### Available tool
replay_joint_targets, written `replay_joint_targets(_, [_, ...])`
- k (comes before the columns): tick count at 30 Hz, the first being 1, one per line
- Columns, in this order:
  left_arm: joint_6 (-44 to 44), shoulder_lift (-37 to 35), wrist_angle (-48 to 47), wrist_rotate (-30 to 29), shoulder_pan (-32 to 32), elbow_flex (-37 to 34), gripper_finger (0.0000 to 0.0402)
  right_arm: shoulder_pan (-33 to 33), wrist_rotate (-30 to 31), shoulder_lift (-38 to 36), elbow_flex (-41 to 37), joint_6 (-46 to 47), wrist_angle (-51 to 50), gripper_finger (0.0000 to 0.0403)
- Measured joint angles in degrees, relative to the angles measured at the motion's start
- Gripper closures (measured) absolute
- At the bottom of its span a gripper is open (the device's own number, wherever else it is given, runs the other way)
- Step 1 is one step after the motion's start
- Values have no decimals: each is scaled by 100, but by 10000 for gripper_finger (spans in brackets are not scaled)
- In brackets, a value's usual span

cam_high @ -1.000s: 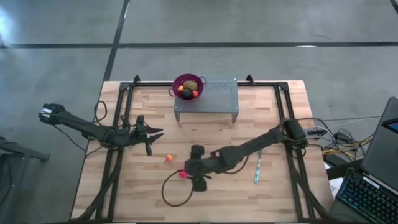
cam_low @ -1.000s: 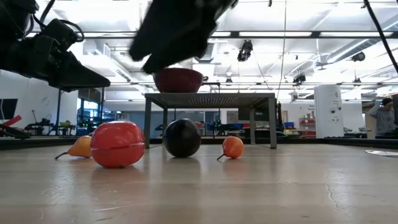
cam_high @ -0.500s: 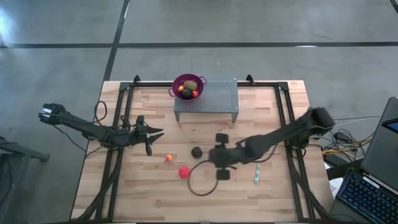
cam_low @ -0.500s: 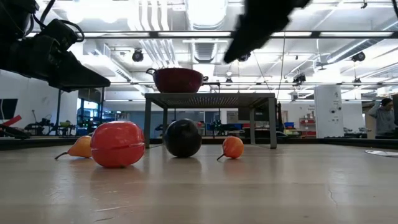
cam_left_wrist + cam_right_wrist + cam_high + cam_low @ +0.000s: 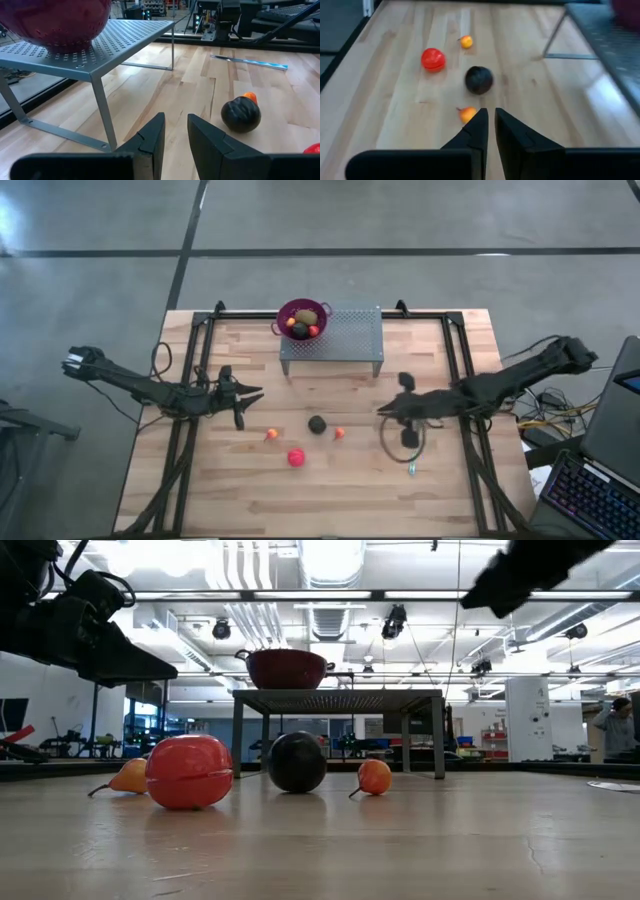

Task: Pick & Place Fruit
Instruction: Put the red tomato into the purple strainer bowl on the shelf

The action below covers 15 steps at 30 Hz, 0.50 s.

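Note:
On the wood table lie a red ball (image 5: 295,457), a black ball (image 5: 317,424) and two tiny orange fruits (image 5: 339,433) (image 5: 270,435), each resting on the boards. The purple colander (image 5: 303,318) stands on a metal rack (image 5: 345,340) and holds several more fruits. My right gripper (image 5: 382,412) hovers right of the black ball, fingers nearly together with nothing between them (image 5: 491,117). My left gripper (image 5: 248,402) waits at the table's left, above the boards, its fingers a narrow gap apart and empty (image 5: 175,127).
A slim teal stick (image 5: 411,464) lies under my right arm, beside a dark cable loop (image 5: 400,442). Black frame rails run along the table's left and right sides. A laptop (image 5: 610,440) sits off the right edge. A person (image 5: 620,725) stands far off in the room.
My right gripper has drawn back from beside the red ball toward the table's right edge, rising a little. This has uncovered the black ball and the orange fruit next to it. The fruits have stayed where they were.

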Motion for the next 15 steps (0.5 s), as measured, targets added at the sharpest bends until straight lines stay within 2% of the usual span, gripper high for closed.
replay_joint_targets(8, [-1,0,-6,0,0,0,312,0,139,-1560,-883,-323,-30,359])
replay_joint_targets(15, [-1,0,-9,0,0,0,312,0,137,-2199,-1324,-336,-39,341])
